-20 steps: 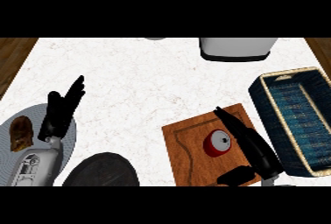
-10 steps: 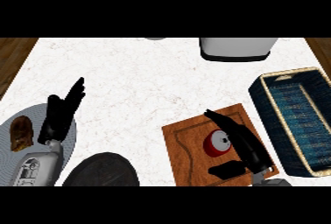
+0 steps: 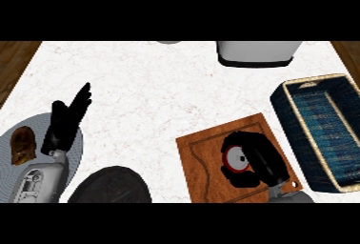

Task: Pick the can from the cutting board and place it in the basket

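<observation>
The right hand curls around the can on the board; the left hand rests spread.

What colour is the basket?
The basket is dark blue with a tan rim, best in the head view.

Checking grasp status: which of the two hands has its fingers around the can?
The right hand, over the cutting board: its fingers curl round the can. The left hand rests open at the left, fingers straight, holding nothing.
</observation>
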`<control>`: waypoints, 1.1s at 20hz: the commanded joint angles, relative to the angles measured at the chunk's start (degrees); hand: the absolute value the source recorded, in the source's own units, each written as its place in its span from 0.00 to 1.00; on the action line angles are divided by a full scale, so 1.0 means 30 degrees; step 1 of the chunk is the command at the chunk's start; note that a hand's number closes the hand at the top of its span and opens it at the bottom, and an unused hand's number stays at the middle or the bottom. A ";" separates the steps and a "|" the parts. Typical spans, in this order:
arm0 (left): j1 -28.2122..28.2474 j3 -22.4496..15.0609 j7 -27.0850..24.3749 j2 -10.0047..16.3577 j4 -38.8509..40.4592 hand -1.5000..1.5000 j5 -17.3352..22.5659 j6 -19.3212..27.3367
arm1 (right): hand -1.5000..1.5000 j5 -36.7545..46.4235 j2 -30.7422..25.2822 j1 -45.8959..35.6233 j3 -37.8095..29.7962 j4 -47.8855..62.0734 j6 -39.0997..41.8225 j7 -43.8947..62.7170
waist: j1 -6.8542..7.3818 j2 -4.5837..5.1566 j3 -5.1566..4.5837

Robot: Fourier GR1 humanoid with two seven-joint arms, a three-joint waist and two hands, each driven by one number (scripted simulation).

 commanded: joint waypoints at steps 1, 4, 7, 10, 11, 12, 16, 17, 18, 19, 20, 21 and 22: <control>0.0426 0.0084 -0.0212 0.0097 -0.0219 0.50 0.0154 -0.0241 | 1.00 0.2767 0.0111 -0.1307 0.0796 0.0312 0.0810 0.3459 | 0.0123 0.0038 0.0024; 0.0291 -0.0231 -0.0037 -0.0161 -0.0440 0.50 0.0120 -0.0242 | 1.00 0.6370 0.0785 -0.1349 0.3027 0.0490 0.2523 0.7873 | 0.0208 -0.0008 -0.0046; 0.0451 0.0096 -0.0326 0.0253 -0.0086 0.50 0.0011 -0.0249 | 1.00 0.7787 0.1181 -0.2693 0.3723 0.0092 0.5288 1.0514 | 0.0152 0.0003 -0.0019; -0.0379 -0.0053 0.1426 -0.0025 -0.1016 0.50 0.0133 -0.0097 | 1.00 0.7968 0.1748 -0.3820 0.4666 -0.0678 0.6798 1.2272 | 0.0076 0.0001 0.0033; 0.1304 -0.0750 -0.0357 -0.0679 -0.1161 0.50 -0.0652 0.0478 | 1.00 0.7521 0.1755 -0.4797 0.5566 -0.0115 0.6740 1.2927 | 0.0228 0.0024 0.0033; -0.0134 0.0082 0.0439 -0.0021 -0.0283 0.50 0.0179 -0.0272 | 1.00 0.7419 0.1761 -0.4396 0.6941 -0.0945 0.6092 1.3677 | 0.0087 0.0037 0.0036; 0.0006 -0.0165 0.0358 0.0030 -0.0653 0.50 -0.0146 -0.0234 | 1.00 0.2838 0.1775 -0.4012 0.6117 -0.3757 0.4731 1.5314 | 0.0127 0.0027 0.0050; 0.1066 -0.0308 0.0844 -0.0330 -0.1761 0.50 -0.0014 -0.0061 | 1.00 0.2523 0.1777 -0.4084 0.5966 -0.4950 0.5413 1.5839 | 0.0182 -0.0031 0.0049; 0.0404 -0.0014 -0.0283 -0.0279 0.0081 0.50 -0.0260 0.0177 | 1.00 0.2277 0.1778 -0.3642 0.6162 -0.5793 0.4472 1.5940 | -0.0067 0.0026 0.0039; 0.0533 -0.0164 -0.0149 -0.0126 -0.0133 0.50 -0.0165 -0.0226 | 1.00 0.1428 0.1779 -0.3598 0.6385 -0.6993 0.4421 1.6477 | -0.0068 -0.0008 0.0040; -0.0109 0.0317 0.0125 0.0242 -0.0082 0.50 0.0103 -0.0305 | 1.00 0.1164 0.1780 -0.4179 0.6467 -0.8115 0.4583 1.7278 | -0.0097 -0.0023 0.0036; -0.0398 0.0057 0.0616 -0.0059 -0.0236 0.50 -0.0055 -0.0077 | 1.00 0.0483 0.1781 -0.5126 0.6437 -0.8441 0.3824 1.7762 | 0.0005 -0.0016 0.0041; 0.0275 -0.0202 -0.0403 -0.0450 -0.0134 0.50 -0.0274 0.0178 | 1.00 -0.0400 0.1781 -0.4861 0.6418 -0.9921 0.3462 1.8495 | -0.0069 -0.0063 0.0034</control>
